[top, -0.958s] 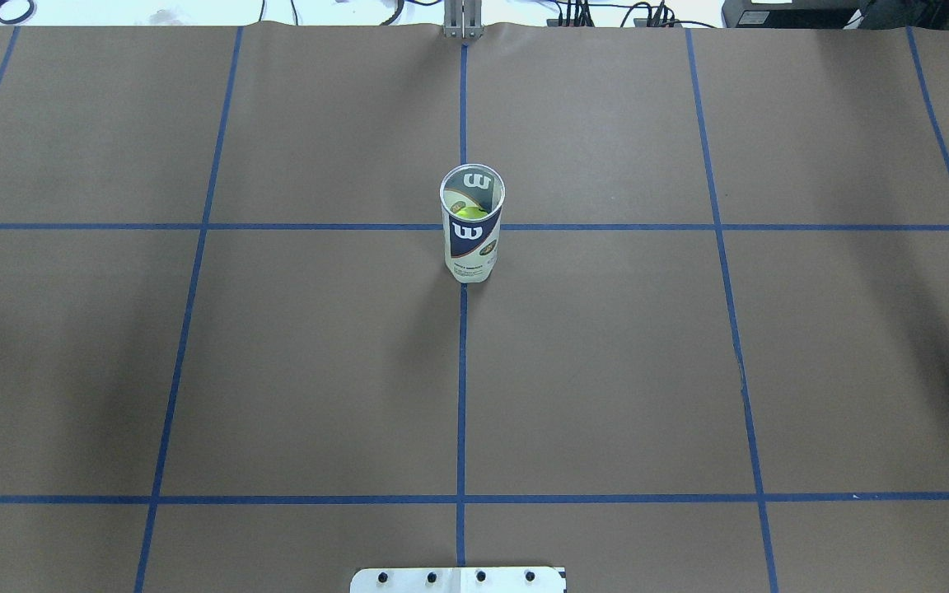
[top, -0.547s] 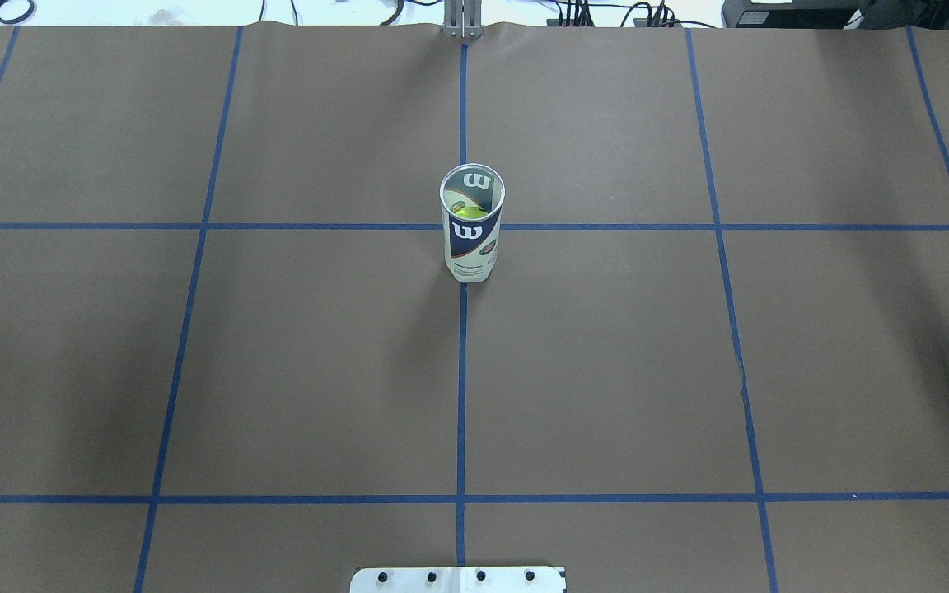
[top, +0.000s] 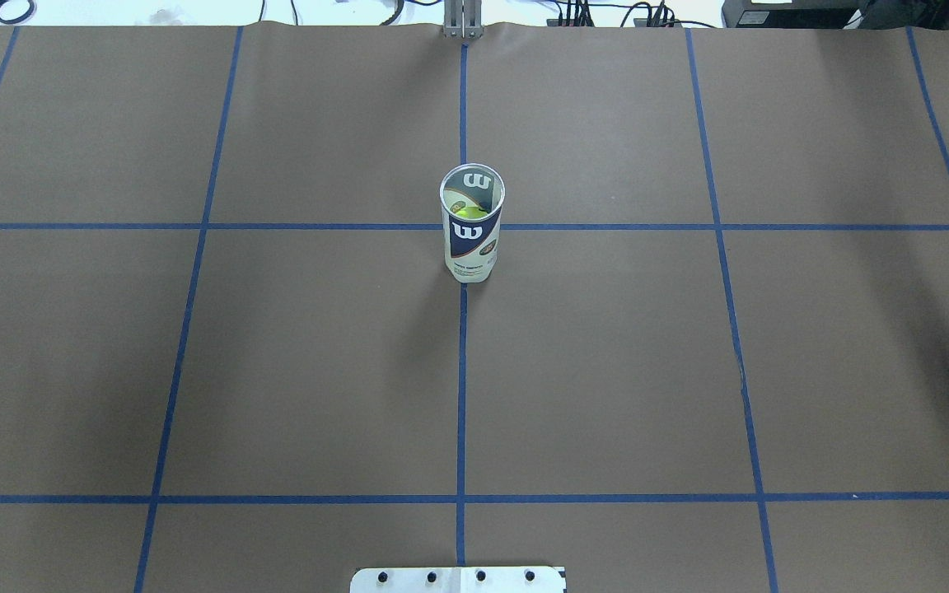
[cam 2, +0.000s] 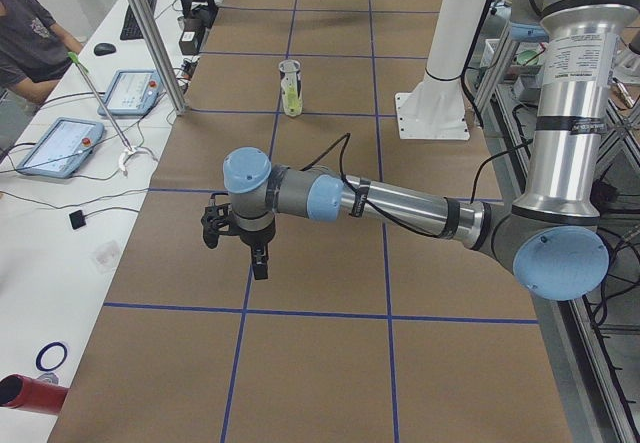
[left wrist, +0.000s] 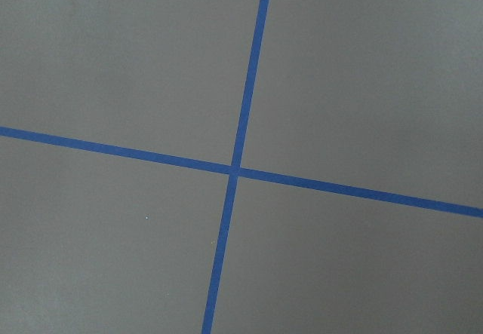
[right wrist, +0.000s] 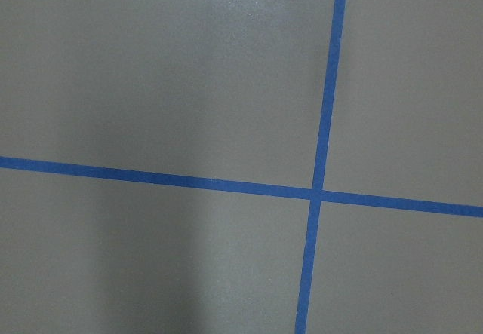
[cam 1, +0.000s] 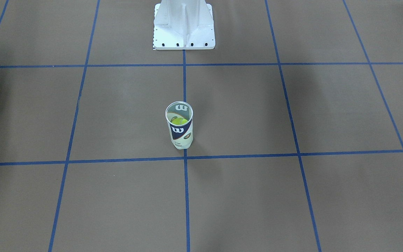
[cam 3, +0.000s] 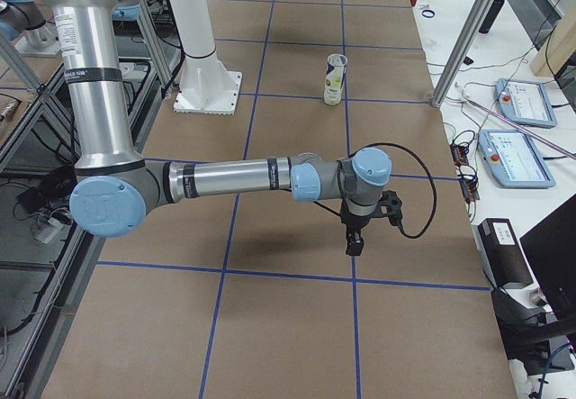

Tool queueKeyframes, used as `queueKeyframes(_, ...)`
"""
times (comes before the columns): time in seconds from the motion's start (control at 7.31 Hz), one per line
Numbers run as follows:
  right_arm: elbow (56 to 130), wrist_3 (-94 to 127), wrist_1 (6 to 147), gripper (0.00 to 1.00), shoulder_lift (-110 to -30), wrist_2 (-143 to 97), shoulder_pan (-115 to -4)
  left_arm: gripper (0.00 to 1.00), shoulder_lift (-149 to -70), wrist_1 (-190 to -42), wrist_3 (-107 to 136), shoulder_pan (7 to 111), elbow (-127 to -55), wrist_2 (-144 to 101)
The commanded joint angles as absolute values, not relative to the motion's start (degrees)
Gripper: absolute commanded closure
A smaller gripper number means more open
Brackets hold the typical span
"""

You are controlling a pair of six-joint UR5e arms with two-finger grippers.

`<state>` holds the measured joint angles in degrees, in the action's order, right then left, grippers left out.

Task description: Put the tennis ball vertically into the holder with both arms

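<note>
Bright, sharp views; soft shadows cross the table (top: 606,371).

the counter (top: 606,371) is covered in brown paper, marked into large squares by blue tape lines (top: 460,395). the light is even and leaves soft, broad shadows on the paper. along the counter's far long edge runs a white side table (cam 2: 60,243) carrying a touchscreen tablet (cam 2: 60,146), a second tablet (cam 2: 137,91), loose cables, a roll of blue tape (cam 2: 51,356) and a red cylinder (cam 2: 28,393). a person (cam 2: 25,38) sits at it. an aluminium post (cam 2: 150,38) rises at the counter's edge. a dark monitor (cam 3: 551,255) stands on the white table.
</note>
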<state>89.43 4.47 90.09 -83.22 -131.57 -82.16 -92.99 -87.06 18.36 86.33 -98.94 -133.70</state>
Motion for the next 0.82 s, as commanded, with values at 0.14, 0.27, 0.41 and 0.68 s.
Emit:
queueKeyframes(0.14,89.0,4.7,90.1,0.01,-83.3,-134.5,-82.1,0.01,-92.9,-87.1,18.1,86.2,-99.7,-133.9)
queueKeyframes(0.27,89.2,4.7,90.1,0.01,-83.4,-134.5,-82.2,0.01,-92.9,-88.3,18.0,85.1,-99.6,-133.6)
queueKeyframes(0.41,89.4,4.7,90.1,0.01,-83.4,-134.5,-82.2,0.01,-92.9,-90.1,18.1,84.7,-99.4,-133.5)
queueKeyframes(0.68,89.7,4.8,90.1,0.01,-83.4,-134.5,-82.2,0.01,-92.9,-90.6,18.1,84.6,-99.4,-133.7)
